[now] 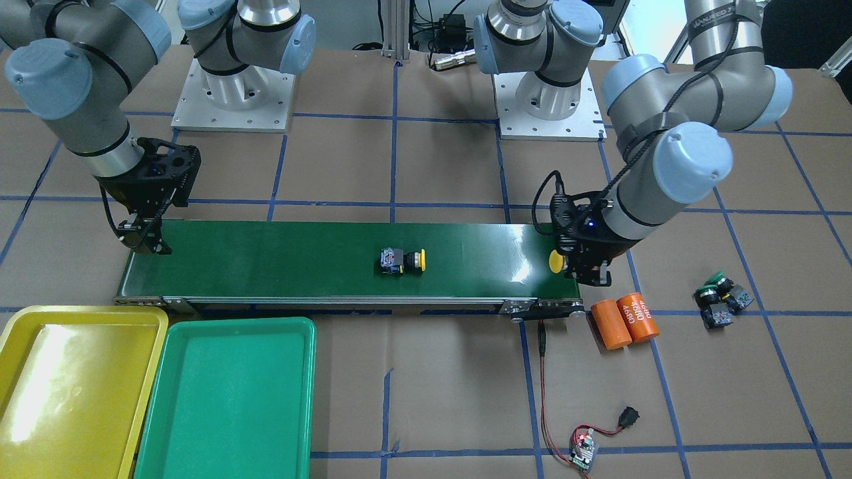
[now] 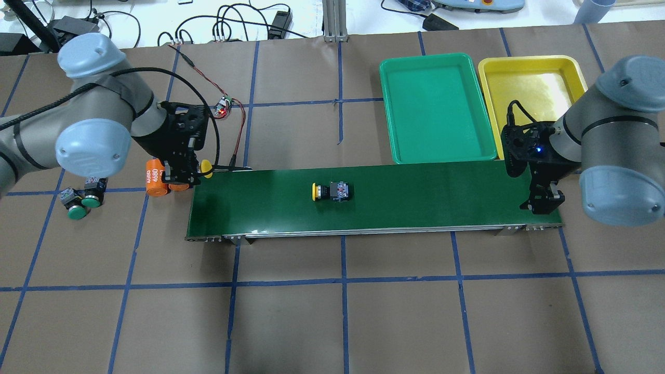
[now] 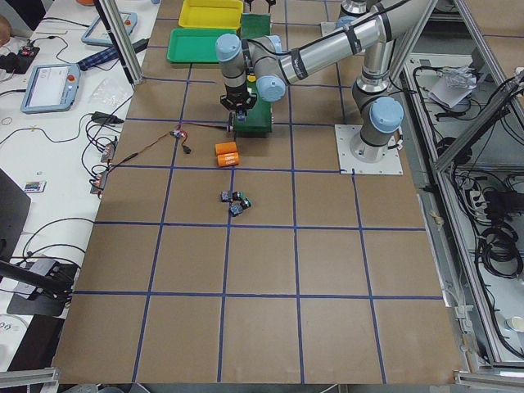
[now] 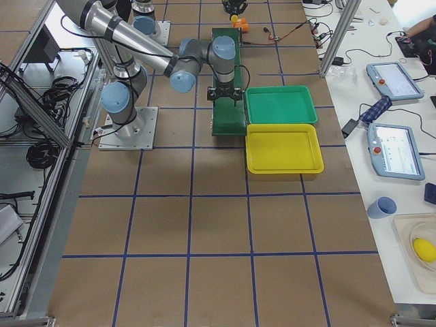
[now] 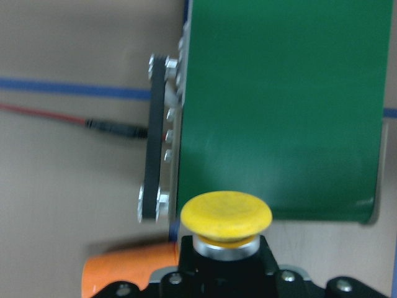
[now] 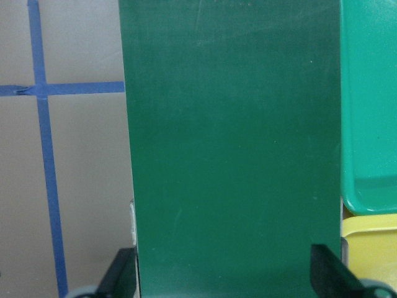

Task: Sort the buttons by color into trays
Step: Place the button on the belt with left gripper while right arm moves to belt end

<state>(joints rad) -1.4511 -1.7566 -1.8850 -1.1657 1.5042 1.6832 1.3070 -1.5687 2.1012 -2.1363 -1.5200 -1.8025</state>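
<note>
Yellow-capped button (image 5: 226, 215) sits clamped in left tool (image 2: 184, 175).

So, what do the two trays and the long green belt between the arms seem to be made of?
Yellow tray: probably moulded plastic, glossy; it shows a bright white glare and rounded corners.
Green tray: likely the same plastic, with a weaker sheen.
Belt: seems a rubbery or PVC sheet, dark green, semi-glossy, with soft light streaks.

One yellow button (image 1: 403, 260) lies sideways on the belt (image 1: 266, 259). The second yellow button (image 1: 556, 263) is clamped in the left gripper (image 1: 578, 267). Two green buttons (image 1: 707, 294) rest on the counter (image 1: 765, 372). The yellow tray (image 1: 66, 389) and green tray (image 1: 226, 399) lie side by side.
</note>
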